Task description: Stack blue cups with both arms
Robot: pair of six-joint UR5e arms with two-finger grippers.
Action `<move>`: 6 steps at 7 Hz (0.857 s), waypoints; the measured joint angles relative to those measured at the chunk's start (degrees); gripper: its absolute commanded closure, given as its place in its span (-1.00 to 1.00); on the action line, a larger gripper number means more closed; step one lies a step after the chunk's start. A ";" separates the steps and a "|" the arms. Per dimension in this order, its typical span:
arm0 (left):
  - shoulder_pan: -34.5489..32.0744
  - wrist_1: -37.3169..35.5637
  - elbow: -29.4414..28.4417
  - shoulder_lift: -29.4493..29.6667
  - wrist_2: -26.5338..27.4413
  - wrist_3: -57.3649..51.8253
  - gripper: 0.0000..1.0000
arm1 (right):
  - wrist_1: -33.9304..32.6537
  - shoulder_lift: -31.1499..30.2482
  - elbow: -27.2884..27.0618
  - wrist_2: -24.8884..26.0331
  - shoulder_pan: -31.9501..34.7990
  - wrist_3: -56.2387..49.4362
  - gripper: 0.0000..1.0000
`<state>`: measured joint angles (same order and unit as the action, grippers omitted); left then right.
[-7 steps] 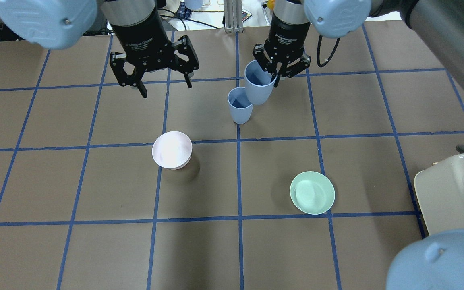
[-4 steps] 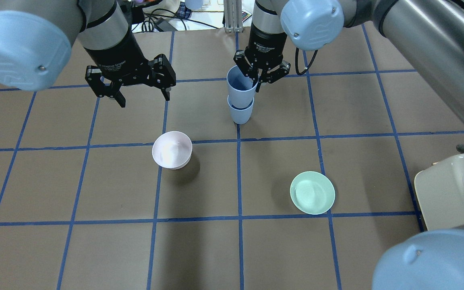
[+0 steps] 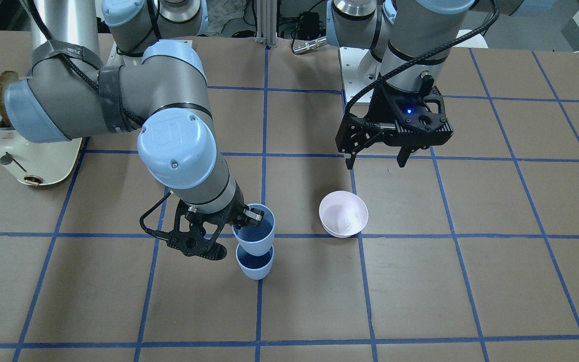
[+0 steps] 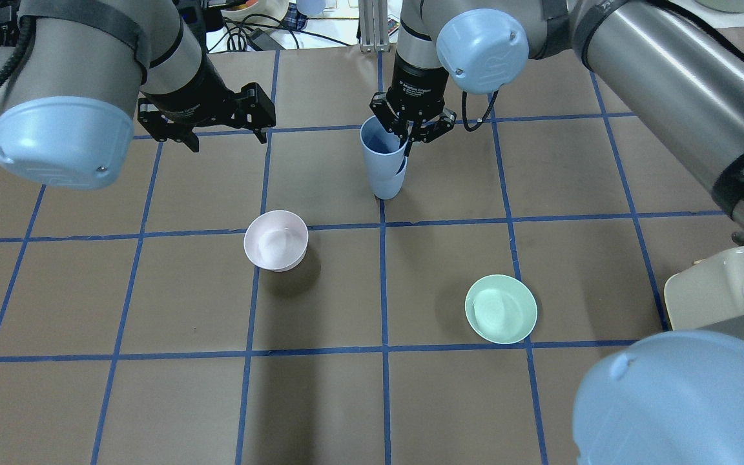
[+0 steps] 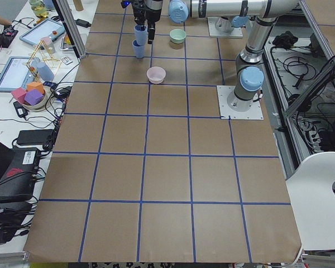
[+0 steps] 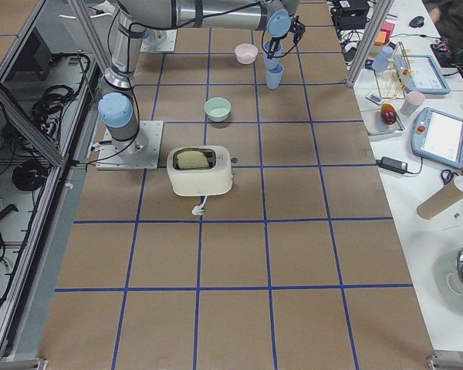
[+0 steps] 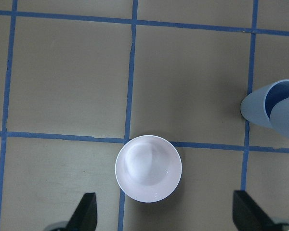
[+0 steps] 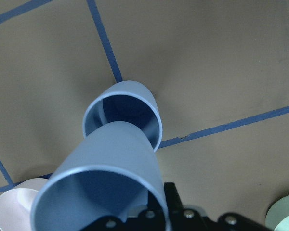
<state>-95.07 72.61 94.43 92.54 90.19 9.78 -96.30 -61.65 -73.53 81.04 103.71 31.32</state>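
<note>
Two pale blue cups show at the table's middle back. The lower cup (image 4: 390, 185) (image 3: 255, 267) stands upright on the table. My right gripper (image 4: 405, 143) (image 3: 243, 223) is shut on the rim of the upper cup (image 4: 378, 147) (image 3: 255, 231), one finger inside and one outside. The upper cup is slightly tilted, with its base in the lower cup's mouth, as the right wrist view (image 8: 111, 163) shows. My left gripper (image 4: 227, 141) (image 3: 376, 163) is open and empty, high over the table to the left of the cups.
A pale pink bowl (image 4: 275, 248) (image 7: 148, 168) stands below my left gripper. A mint-green bowl (image 4: 500, 309) sits nearer, on the right. A cream toaster (image 4: 714, 290) (image 3: 28, 151) stands at the right edge.
My right gripper carried its cup left over the standing cup and lowered its base into it. My left gripper, still open, moved to the left.
</note>
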 measured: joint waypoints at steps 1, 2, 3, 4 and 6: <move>0.03 0.01 0.09 -0.15 -0.03 -0.01 -1.00 | -0.10 0.54 0.00 0.00 0.00 0.03 -0.94; 0.05 0.15 0.22 -0.32 -0.03 0.00 -1.00 | -0.36 0.74 0.08 0.00 0.00 0.03 -0.98; 0.06 0.24 0.33 -0.42 -0.02 0.04 -1.00 | -0.84 0.79 0.19 0.00 0.00 -0.03 -1.00; 0.06 0.32 0.37 -0.43 -0.02 0.06 -1.00 | -1.19 0.71 0.33 -0.02 -0.19 -0.08 -1.00; 0.02 0.50 0.43 -0.44 0.01 0.13 -1.00 | -1.16 -0.80 1.12 1.27 -1.33 -0.44 -1.00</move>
<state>-95.05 73.11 94.86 92.11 90.20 9.91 -97.46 -62.45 -72.42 82.30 102.38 30.88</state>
